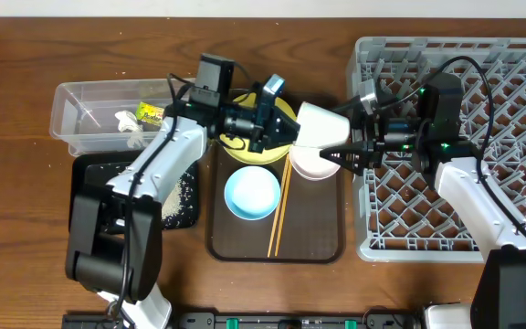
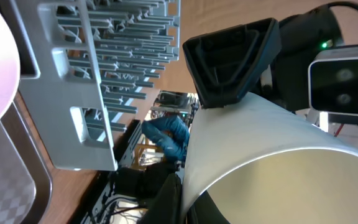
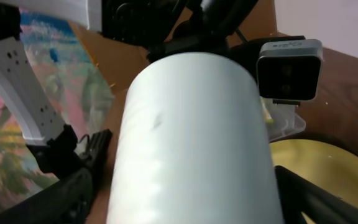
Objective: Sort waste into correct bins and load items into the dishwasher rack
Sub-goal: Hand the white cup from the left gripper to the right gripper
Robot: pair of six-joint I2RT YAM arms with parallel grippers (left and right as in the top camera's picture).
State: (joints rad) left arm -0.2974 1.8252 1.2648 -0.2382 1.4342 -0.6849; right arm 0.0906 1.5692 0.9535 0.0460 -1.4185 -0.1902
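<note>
Aloft, one white cup point(image 1: 322, 123) is met by two arms.
It is clamped by the left fingers point(image 1: 278, 131); the right fingers point(image 3: 319, 199) flank it, grip not discernible; one blue bowl point(image 1: 251, 194) and one pinkish bowl point(image 1: 310, 167) are seen below.

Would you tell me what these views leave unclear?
Plate: overhead, mostly under the left arm.
Pink bowl: overhead, partly behind the cup.
Right gripper grip: right wrist, cup fills the frame.
Rice: overhead, grains too small to count.
</note>
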